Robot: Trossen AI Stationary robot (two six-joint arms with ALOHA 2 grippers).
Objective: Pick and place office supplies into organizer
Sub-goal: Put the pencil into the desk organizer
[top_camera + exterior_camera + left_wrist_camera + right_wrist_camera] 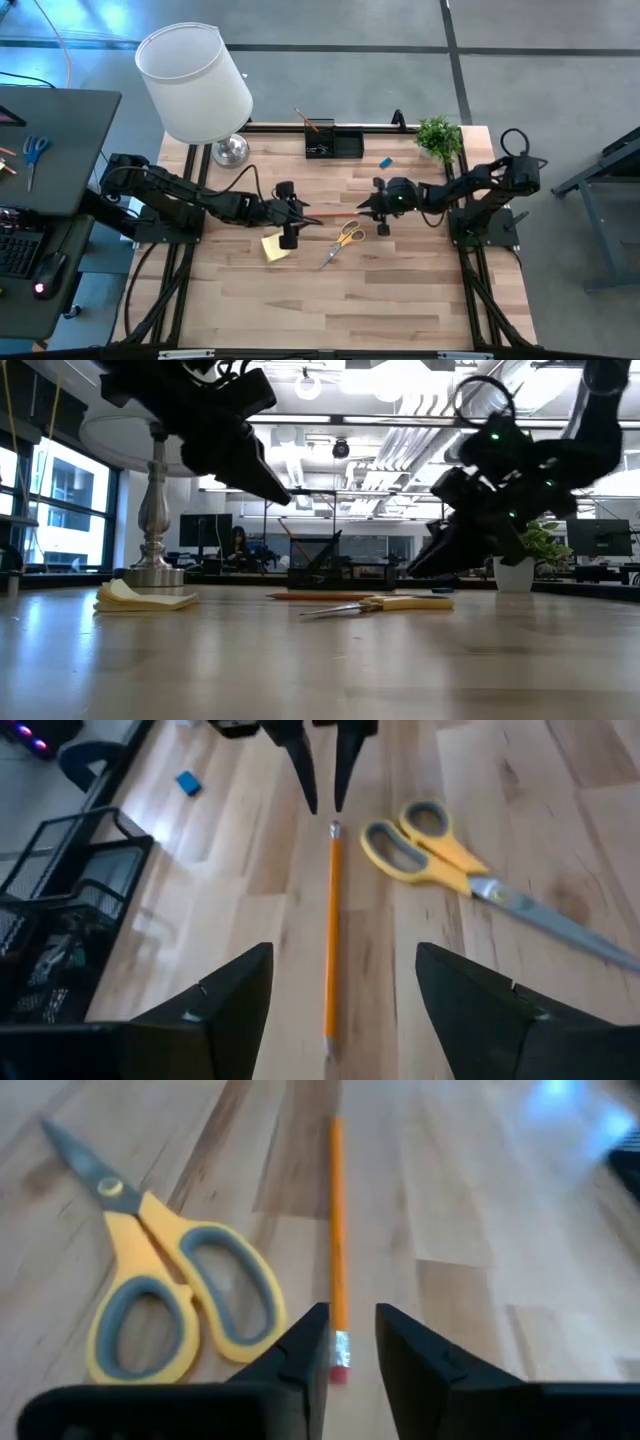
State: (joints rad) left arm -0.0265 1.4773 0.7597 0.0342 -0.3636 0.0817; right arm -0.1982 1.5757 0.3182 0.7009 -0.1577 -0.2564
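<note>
The pencil point(333, 930) is lying flat on the table point(380, 300) between both grippers, scissors point(170, 1295) just beside it. The left gripper point(340, 995) is hovering wide open over one end, holding nothing. The right gripper point(350, 1345) is standing slightly parted just above the eraser end, not clamping it. The organizer point(333, 144) is sitting at the far edge.

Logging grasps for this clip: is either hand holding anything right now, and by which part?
Nothing is held. The thin orange pencil lies flat on the wooden table. The left hand is open above its tip; the right hand hovers just above the eraser end, not clamped.
</note>
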